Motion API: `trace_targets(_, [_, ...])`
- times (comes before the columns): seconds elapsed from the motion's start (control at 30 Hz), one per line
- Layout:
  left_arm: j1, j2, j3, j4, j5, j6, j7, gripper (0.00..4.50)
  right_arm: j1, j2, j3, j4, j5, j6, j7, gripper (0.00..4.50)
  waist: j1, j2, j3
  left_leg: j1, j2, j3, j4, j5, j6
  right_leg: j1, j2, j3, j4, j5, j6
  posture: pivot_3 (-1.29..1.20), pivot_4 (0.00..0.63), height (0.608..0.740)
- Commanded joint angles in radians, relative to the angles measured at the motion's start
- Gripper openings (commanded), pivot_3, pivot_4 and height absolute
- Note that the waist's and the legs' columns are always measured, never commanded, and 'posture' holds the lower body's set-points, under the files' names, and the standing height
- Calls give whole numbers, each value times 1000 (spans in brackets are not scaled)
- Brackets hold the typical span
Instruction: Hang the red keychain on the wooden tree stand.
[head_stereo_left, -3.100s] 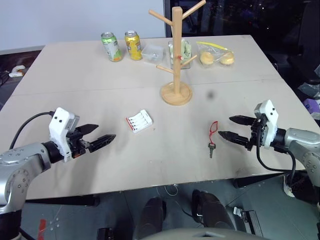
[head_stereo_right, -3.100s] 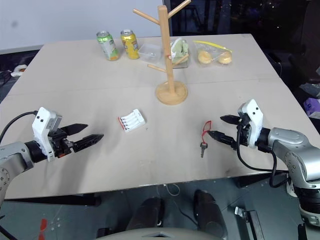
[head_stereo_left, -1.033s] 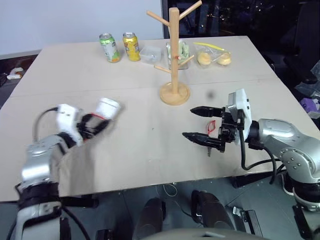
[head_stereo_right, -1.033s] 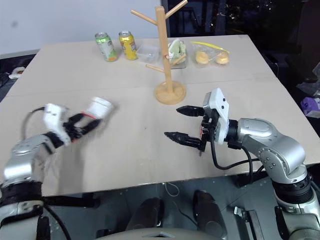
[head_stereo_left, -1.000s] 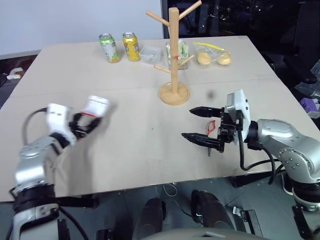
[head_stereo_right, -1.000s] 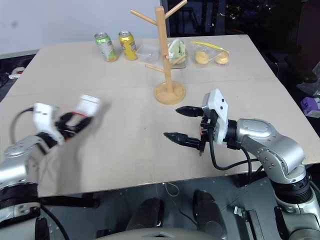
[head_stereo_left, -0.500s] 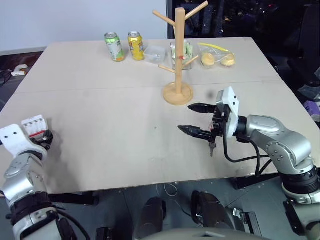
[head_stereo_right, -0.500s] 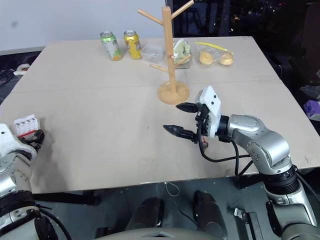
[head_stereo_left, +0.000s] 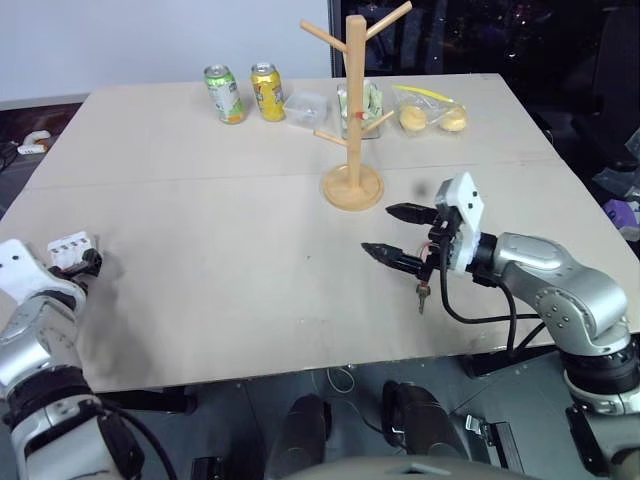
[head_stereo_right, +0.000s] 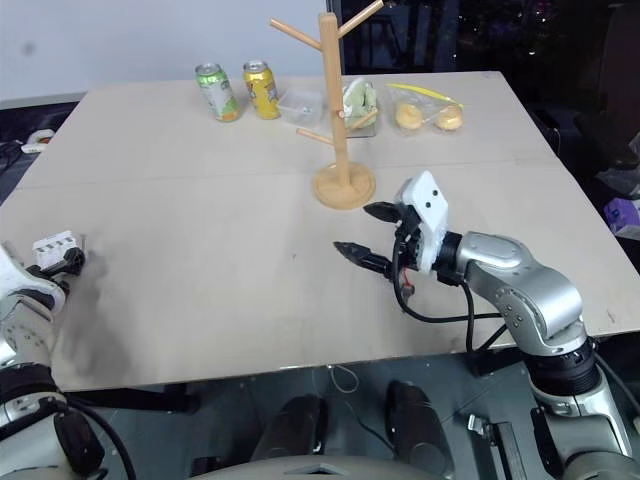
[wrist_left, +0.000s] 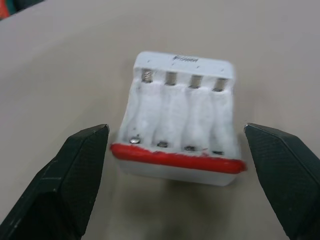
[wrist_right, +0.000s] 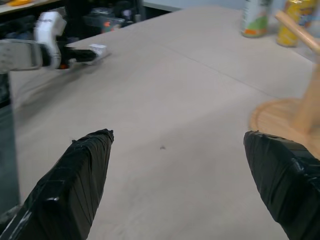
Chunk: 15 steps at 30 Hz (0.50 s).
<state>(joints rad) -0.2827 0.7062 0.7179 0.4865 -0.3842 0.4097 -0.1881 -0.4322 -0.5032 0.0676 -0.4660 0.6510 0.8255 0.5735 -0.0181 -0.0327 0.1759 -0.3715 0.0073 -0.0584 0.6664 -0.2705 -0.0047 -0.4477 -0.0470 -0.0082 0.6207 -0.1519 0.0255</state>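
Note:
The wooden tree stand (head_stereo_left: 352, 110) is upright at mid-table on its round base. The red keychain (head_stereo_left: 421, 295) lies on the table right of centre; its dark key shows below my right gripper (head_stereo_left: 377, 229), while its red cord is mostly hidden behind the gripper body. That gripper hovers level above the keychain, open and empty, fingertips pointing left. At the table's far left edge my left gripper (wrist_left: 176, 131) is open. A white battery holder (head_stereo_left: 72, 243) with a red end lies on the table between its fingers, apart from both.
Two drink cans (head_stereo_left: 224, 93) (head_stereo_left: 266, 91), a clear plastic box (head_stereo_left: 305, 104) and bags of food (head_stereo_left: 433, 117) line the far edge behind the stand.
My left gripper carried the battery holder to the table's left edge, set it down and opened. My right gripper moved left and up over the keychain, still open.

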Motion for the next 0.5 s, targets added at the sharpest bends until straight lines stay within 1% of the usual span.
trace_targets(0.03, [98, 15, 88, -330, -94, 141, 9, 4455, 33, -3, -104, -90, 60, 77, -85, 4500, 1, 0, 0, 0, 0, 0, 0, 0, 0, 0, 0, 0, 0, 0, 0, 0, 150, 740])
trace_targets(0.1, [161, 41, 97, -499, -131, 230, -13, 4455, 64, 2, -149, -133, 92, 159, -161, 4500, 1, 0, 1, 0, 0, 0, 0, 0, -1, 0, -1, 0, 0, 0, -1, 0, 150, 740])
trace_targets(0.2, [199, 119, 42, -664, -182, 307, -121, 4455, 104, 12, -185, -189, 115, 271, -267, 4500, 10, -2, 1, 0, 0, -1, 0, 0, 0, 0, 0, -1, 0, -1, -1, 0, 150, 740])
trace_targets(0.3, [179, 191, -114, -783, -224, 292, -298, 4455, 139, 35, -181, -228, 113, 337, -343, 4500, 11, 0, 2, -1, -1, -2, 1, 0, -1, 0, -1, -2, 0, -1, -1, 0, 150, 740])
trace_targets(0.4, [122, 209, -237, -851, -264, 286, -403, 4455, 166, 37, -155, -250, 80, 383, -400, 4500, 6, 5, 5, -1, -1, 0, 1, 0, -1, 0, -2, -1, -1, -1, -1, 0, 150, 740])
trace_targets(0.5, [78, 213, -336, -914, -321, 311, -502, 4455, 192, 41, -151, -277, 74, 440, -441, 4500, -9, 6, 5, -4, -1, 0, 0, 0, 0, -2, 0, -1, -4, -1, -1, 0, 150, 740])
